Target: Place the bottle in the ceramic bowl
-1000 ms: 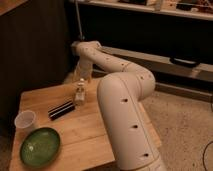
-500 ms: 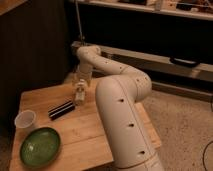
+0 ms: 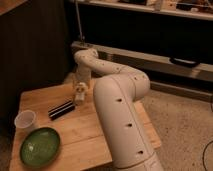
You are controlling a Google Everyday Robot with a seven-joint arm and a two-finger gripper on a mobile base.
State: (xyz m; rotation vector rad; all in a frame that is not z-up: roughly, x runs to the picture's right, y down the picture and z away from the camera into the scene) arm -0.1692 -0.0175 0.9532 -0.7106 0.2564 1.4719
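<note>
The bottle [image 3: 80, 93], small and whitish with a pale label, stands upright on the wooden table [image 3: 87, 132] near its far edge. My gripper [image 3: 80, 86] comes down from above at the bottle's top, and it partly hides the bottle. The ceramic bowl [image 3: 40, 147], a shallow glossy green dish, sits at the table's front left corner, well apart from the bottle and gripper. My white arm [image 3: 120, 107] covers the right part of the table.
A translucent white plastic cup [image 3: 25, 120] stands just behind the bowl at the left edge. A flat black object [image 3: 61, 109] lies between the bottle and the cup. A dark wall and a low shelf run behind the table.
The wrist has come down a little toward the bottle. The bottle, bowl, cup and black object stay where they were.
</note>
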